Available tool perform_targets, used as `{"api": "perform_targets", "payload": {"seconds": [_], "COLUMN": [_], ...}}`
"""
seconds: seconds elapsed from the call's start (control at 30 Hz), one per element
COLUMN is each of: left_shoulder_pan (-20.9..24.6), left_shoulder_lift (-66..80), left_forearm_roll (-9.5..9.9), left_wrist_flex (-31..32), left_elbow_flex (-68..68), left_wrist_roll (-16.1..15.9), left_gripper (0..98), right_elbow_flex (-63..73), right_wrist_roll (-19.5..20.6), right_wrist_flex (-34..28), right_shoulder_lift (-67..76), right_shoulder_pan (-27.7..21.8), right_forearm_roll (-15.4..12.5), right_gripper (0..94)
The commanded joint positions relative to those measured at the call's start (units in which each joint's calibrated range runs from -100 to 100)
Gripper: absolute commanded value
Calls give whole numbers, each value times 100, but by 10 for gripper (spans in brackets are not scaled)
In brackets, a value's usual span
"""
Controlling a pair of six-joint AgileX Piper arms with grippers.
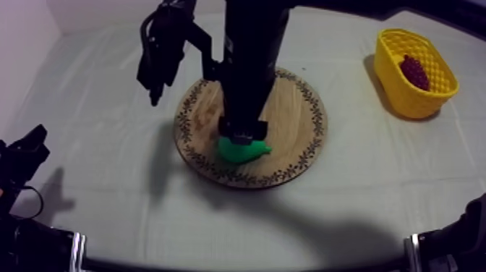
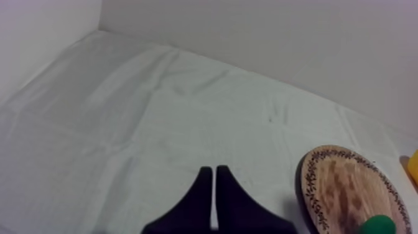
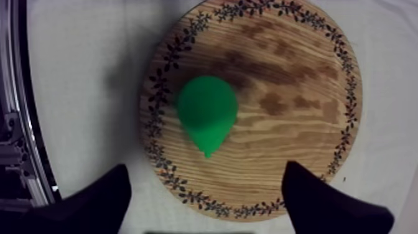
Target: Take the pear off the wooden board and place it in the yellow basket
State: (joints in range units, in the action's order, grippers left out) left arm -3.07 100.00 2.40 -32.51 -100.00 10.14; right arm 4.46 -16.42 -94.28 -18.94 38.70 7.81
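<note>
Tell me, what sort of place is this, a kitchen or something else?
Most likely a robot test bench, not a kitchen: a table under plain cloth, a black robot arm hanging over a toy pear on a wooden board, and a yellow basket with toy grapes in it.

The pear point(image 1: 244, 150) is plain green and lies on its side on the round wooden board point(image 1: 296, 123), near the leaf-patterned rim, with its narrow end toward that rim. The board lies flat in the middle of the table. The yellow basket point(image 1: 408, 101) stands upright at the right side, well apart from the board.
</note>
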Motion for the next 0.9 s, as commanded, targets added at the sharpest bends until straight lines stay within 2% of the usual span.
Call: {"api": "perform_targets", "payload": {"seconds": [0.0, 0.37, 0.87], "left_shoulder_pan": [-1, -1, -1], "left_shoulder_lift": [0, 0, 0], "left_forearm_roll": [2, 2, 2], "left_wrist_flex": [1, 1, 1], "left_elbow_flex": [0, 0, 0], "left_wrist_roll": [-1, -1, -1], "left_gripper": [1, 1, 1], "right_elbow_flex": [-69, -264, 319], "right_wrist_roll": [-39, -119, -179], "right_wrist_flex": [91, 539, 886], "right_shoulder_lift": [-38, -603, -1987], "right_shoulder_pan": [-9, -60, -206], "right_forearm_roll": [4, -99, -244], "right_gripper": [805, 792, 760]}}
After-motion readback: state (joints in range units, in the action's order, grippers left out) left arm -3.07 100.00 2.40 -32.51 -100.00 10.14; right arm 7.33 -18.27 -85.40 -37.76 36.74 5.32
